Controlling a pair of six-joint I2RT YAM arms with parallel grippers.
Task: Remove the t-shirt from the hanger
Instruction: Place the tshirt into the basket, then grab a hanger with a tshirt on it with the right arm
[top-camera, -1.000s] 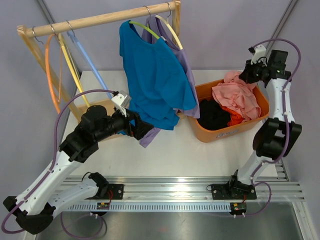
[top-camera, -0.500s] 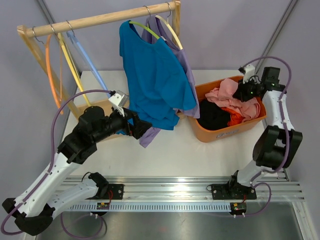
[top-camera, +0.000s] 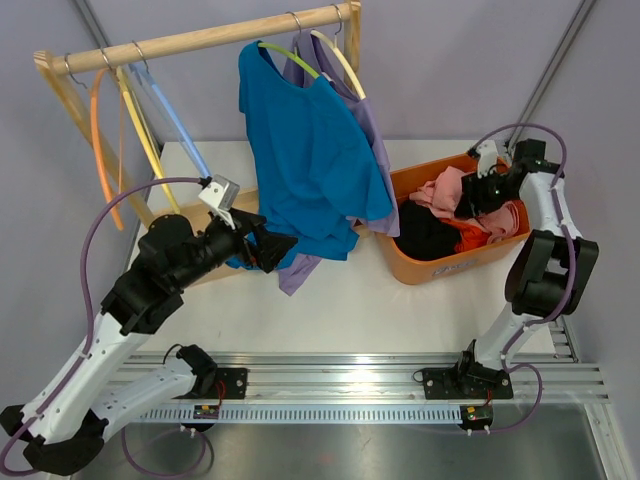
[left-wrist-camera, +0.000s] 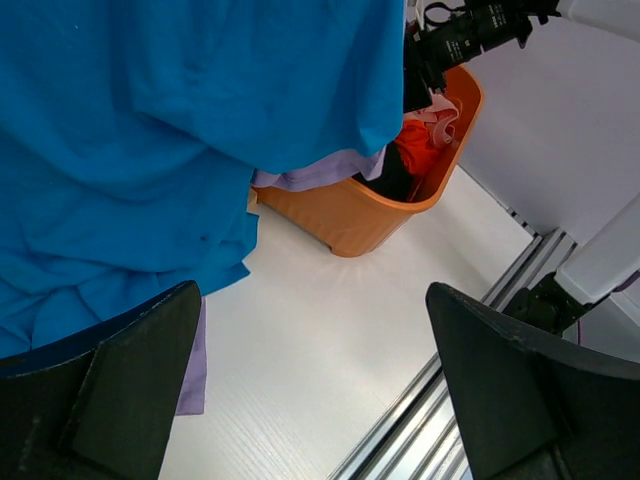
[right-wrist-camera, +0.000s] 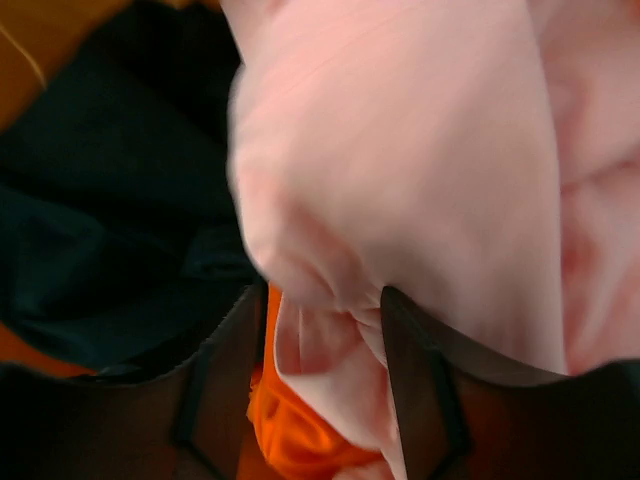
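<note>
A white table (top-camera: 400, 300) carries everything. Over its far side a light wooden clothes rail (top-camera: 200, 40) runs on an A-frame stand. A bright blue cotton t-shirt (top-camera: 310, 160) hangs from the rail on a thin green hanger (top-camera: 295, 55), which is through its neck. It drapes down in front of a lavender shirt (top-camera: 372, 140) on a pale yellow hanger (top-camera: 345, 65) just behind it.

To the right stands an orange plastic basket (top-camera: 440, 268) with a crumpled pink garment (top-camera: 445, 190), black cloth (top-camera: 425, 225) and some orange fabric inside.

The left gripper (top-camera: 270, 248) sits at the blue shirt's lower hem. Its jaws are spread wide and close on nothing, and the wrist view shows the hem just above its fingers.

The right gripper (right-wrist-camera: 312, 345) reaches down into the basket. Its jaws stand partly apart with a fold of the pink garment in the gap, and that close view is blurred.

At the rail's left end hang three bare hangers, orange (top-camera: 100, 140), yellow (top-camera: 140, 120) and light blue (top-camera: 175, 115).
</note>
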